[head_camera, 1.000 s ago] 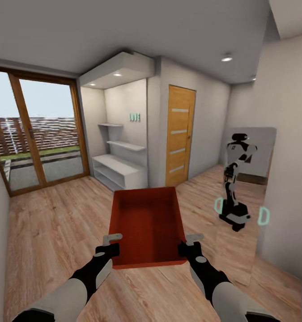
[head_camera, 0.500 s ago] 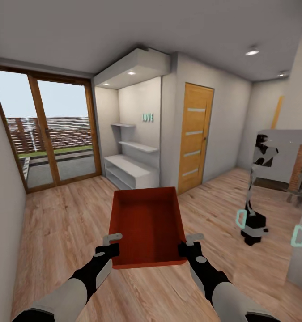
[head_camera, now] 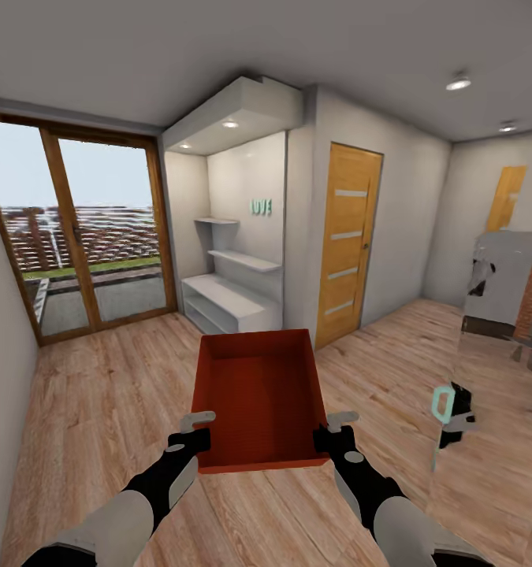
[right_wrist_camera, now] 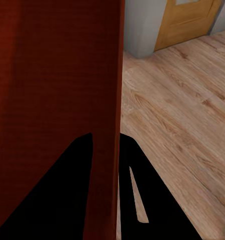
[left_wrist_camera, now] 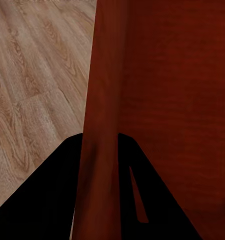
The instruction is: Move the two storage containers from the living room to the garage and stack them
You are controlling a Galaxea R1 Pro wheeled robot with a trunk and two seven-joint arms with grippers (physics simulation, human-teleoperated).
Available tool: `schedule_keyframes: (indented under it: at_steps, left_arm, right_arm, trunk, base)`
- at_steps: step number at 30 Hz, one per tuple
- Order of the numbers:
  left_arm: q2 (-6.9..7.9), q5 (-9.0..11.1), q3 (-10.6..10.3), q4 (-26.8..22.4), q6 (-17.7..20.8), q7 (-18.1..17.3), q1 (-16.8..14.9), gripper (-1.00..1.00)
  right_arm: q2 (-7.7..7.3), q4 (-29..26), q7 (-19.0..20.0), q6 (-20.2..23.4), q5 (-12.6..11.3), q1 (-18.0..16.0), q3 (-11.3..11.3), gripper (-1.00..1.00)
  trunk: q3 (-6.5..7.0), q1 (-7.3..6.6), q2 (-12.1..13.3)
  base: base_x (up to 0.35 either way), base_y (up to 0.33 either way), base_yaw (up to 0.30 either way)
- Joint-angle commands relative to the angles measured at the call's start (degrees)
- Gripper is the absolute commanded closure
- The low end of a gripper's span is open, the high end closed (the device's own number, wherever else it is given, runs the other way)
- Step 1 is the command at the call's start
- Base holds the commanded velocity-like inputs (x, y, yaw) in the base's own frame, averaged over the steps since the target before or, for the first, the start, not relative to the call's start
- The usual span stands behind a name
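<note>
The orange-red storage container (head_camera: 259, 398) hangs level above the light wood plank floor (head_camera: 100, 394), carried between both arms. The left pincer (head_camera: 196, 429) clamps its left wall and the right pincer (head_camera: 335, 429) clamps its right wall, near a wooden door (head_camera: 346, 244) and white shelves (head_camera: 230, 295)

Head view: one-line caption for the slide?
Both grippers carry an empty red bin over a wood floor toward an orange door.
</note>
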Motion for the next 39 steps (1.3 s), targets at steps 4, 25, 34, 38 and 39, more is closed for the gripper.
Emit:
schedule_keyframes:
  at_steps: [4, 25, 34, 38, 39]
  left_arm:
    - [0.15, 0.36, 3.86, 0.01, 0.23, 3.80, 0.00, 1.00]
    - [0.10, 0.36, 3.86, 0.01, 0.24, 3.80, 0.00, 1.00]
    - [0.00, 0.32, 3.86, 0.01, 0.24, 3.80, 0.00, 1.00]
    - [0.05, 0.33, 3.86, 0.01, 0.24, 3.80, 0.00, 1.00]
    - [0.05, 0.34, 3.86, 0.01, 0.24, 3.80, 0.00, 1.00]
  right_arm:
    - [0.05, -0.15, 0.02, -0.98, -4.32, -0.05, -1.73, 1.00]
    - [-0.04, -0.15, -0.03, -1.13, -4.32, -0.05, -1.73, 1.00]
    - [-0.10, 0.06, -0.06, -1.25, -4.39, -0.05, -1.73, 1.00]
    - [-0.07, 0.06, -0.04, -1.20, -4.41, 0.10, -1.73, 1.00]
    - [-0.06, 0.08, -0.02, -1.15, -4.41, 0.17, -1.73, 1.00]
  trunk:
    - [-0.01, 0.05, -0.03]
    - [-0.01, 0.05, -0.03]
    - [-0.01, 0.05, -0.03]
    - [-0.01, 0.05, -0.03]
    - [-0.01, 0.05, -0.03]
  base:
    - [0.322, 0.000, 0.000]
    - [0.322, 0.000, 0.000]
    - [0.322, 0.000, 0.000]
    - [0.322, 0.000, 0.000]
    - [0.322, 0.000, 0.000]
